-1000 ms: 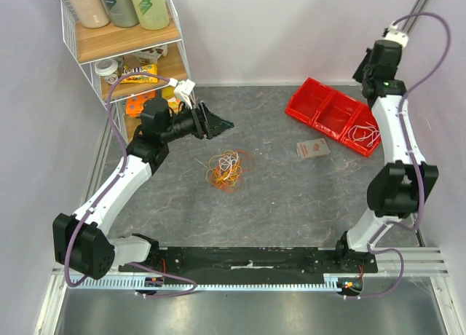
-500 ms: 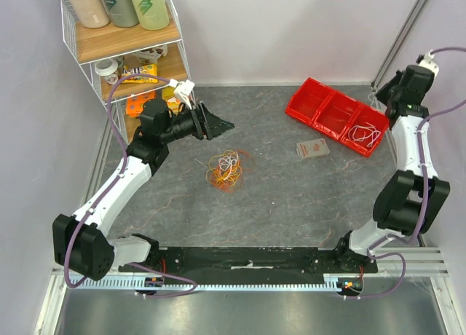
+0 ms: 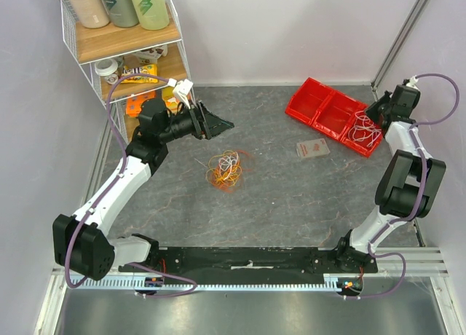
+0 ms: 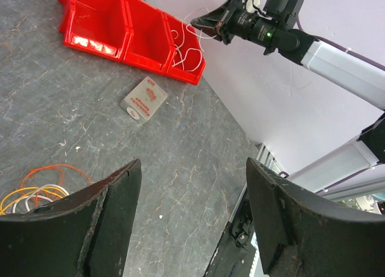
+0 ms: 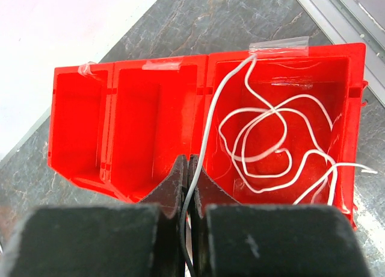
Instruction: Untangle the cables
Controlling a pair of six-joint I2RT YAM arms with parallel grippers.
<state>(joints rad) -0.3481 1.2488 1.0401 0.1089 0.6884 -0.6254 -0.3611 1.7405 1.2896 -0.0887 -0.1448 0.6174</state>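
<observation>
Shut tight with the right hand (image 5: 188, 168), pinching one end of a white cable (image 5: 206, 132). Was up high behind the red tray (image 5: 81, 126) a moment ago. Has swung down low, right over the end box of that tray. Has most of the white cable lying in curls inside that box.

Looks like one cable pulled free and almost put away. Just needs letting go.

Open wide at the left hand (image 4: 192, 168), with nothing in it. Has stayed put, up in the air near the shelf (image 3: 127, 44). Points almost level, out past the pile (image 3: 227, 169) of orange, yellow and white cables in the middle of the bench (image 3: 291, 204), not touching it. Has left that pile just as it was. Still plenty to pull apart there, so probably a long way from done.
</observation>
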